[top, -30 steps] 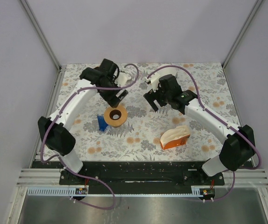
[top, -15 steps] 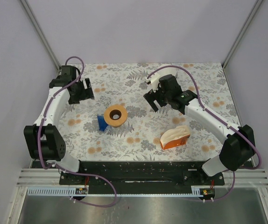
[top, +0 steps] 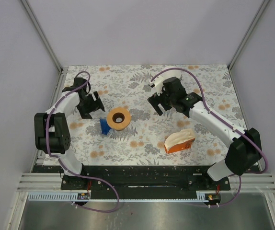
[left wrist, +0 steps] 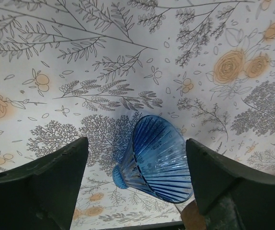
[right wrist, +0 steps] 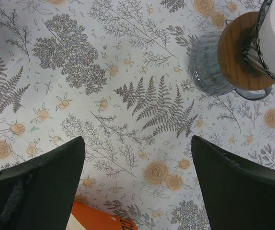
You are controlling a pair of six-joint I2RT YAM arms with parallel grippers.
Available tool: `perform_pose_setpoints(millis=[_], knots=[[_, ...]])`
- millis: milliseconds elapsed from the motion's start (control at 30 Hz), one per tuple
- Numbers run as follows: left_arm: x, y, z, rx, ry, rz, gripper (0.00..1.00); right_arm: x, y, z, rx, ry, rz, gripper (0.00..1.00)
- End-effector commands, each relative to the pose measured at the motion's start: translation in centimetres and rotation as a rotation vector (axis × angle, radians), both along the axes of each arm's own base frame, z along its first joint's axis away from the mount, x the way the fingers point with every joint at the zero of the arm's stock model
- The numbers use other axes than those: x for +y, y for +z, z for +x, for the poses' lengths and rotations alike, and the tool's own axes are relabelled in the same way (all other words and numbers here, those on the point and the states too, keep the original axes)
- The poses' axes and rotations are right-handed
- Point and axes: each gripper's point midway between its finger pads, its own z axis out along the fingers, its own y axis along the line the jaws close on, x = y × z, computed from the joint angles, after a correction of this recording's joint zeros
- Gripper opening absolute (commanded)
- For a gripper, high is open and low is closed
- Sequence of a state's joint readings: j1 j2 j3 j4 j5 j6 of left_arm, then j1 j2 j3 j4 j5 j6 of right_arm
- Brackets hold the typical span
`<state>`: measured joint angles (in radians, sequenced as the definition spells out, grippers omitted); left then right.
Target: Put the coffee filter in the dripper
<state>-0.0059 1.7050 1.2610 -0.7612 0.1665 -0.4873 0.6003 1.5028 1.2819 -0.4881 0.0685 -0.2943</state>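
Your left gripper (top: 92, 103) has swung in from the table (top: 142, 130) edge and now sits near the dripper (top: 118, 118), at its 10 o'clock, claw spread wide and empty. Right gripper (top: 157, 102) hasn't moved, claw apart too. Coffee filter (top: 179, 140) stays on the table at the dripper's 4 o'clock, well apart.

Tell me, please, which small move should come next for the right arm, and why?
Probably swing the right gripper toward the filter stack in its orange holder. The gripper is open and empty, the filters lie closest to that arm, and the dripper holds no filter yet.
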Motion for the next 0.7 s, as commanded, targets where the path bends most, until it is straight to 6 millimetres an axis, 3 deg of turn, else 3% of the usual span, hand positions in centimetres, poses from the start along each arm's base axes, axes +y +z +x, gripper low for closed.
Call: perform_pose_setpoints(millis=[0, 167, 400, 533, 667], knots=[[-0.9, -1.1, 0.2, 0.01, 0.006, -0.036, 0.84, 0.0, 0.4, 0.1, -0.01, -0.006, -0.003, 0.99], [-1.5, -2.2, -0.9, 0.034, -0.011, -0.029, 0.75, 0.1, 0.1, 0.2, -0.004, -0.002, -0.009, 0.99], [-2.2, -2.2, -2.7, 0.038, -0.041, -0.031, 0.62, 0.0, -0.3, 0.2, 0.002, -0.003, -0.019, 1.0], [-2.2, -1.9, -3.3, 0.032, -0.047, -0.029, 0.43, 0.0, -0.4, 0.2, 0.001, 0.001, -0.024, 0.99], [-1.8, -1.7, -3.2, 0.026, -0.04, -0.01, 0.1, 0.0, -0.5, 0.2, 0.004, 0.002, -0.025, 0.99]])
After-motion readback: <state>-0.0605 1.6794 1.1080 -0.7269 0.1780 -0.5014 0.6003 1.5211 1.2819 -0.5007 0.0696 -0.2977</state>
